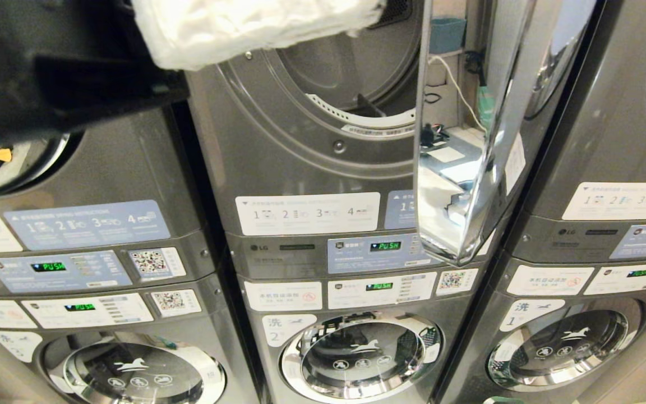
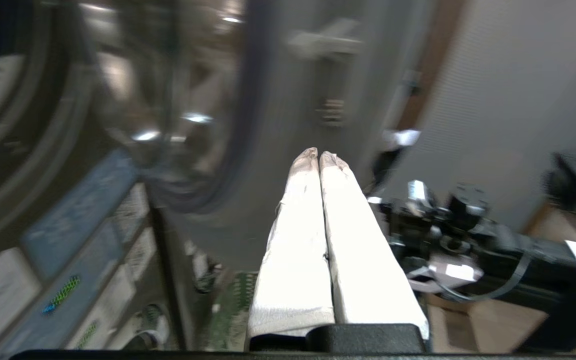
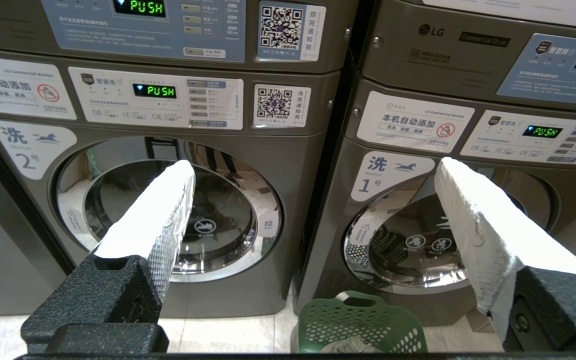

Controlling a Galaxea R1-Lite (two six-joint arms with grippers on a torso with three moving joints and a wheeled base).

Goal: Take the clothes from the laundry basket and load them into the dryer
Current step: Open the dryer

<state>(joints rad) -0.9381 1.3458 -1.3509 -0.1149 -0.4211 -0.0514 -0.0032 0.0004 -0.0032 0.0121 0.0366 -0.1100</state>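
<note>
So the left hand [image 2: 319,156] is up high at the near left in the head view, a dark blocky arm with fingers [image 1: 233,28] wrapped in white, slightly fuzzy padding, right in front of the open dryer [image 1: 351,73]. In its own wrist view the two padded fingers are pressed flat together, closed, with nothing pinched between them. That view is smeared, so the background isn't readable beyond grey machine panels.

The dryer is the upper middle machine: brushed grey metal front, a big round opening with a ribbed drum inside and a ring of small perforations along the lower rim. Its door [image 1: 463,129] swings out to the right, shiny chrome and mirror-like.

The right hand [image 3: 313,175] sits low, pointed at the lower washers [image 3: 168,215], jaws spread wide apart and empty. Its fingers are long tapered white wedges with a woven texture, mounted on rough black foam-looking blocks.

The laundry basket [image 3: 363,325] is on the tiled floor [image 3: 228,335] between the two washers, green plastic with a mesh-hole pattern and a curved rim, with a bit of grey cloth [image 3: 353,345] showing inside.
</note>
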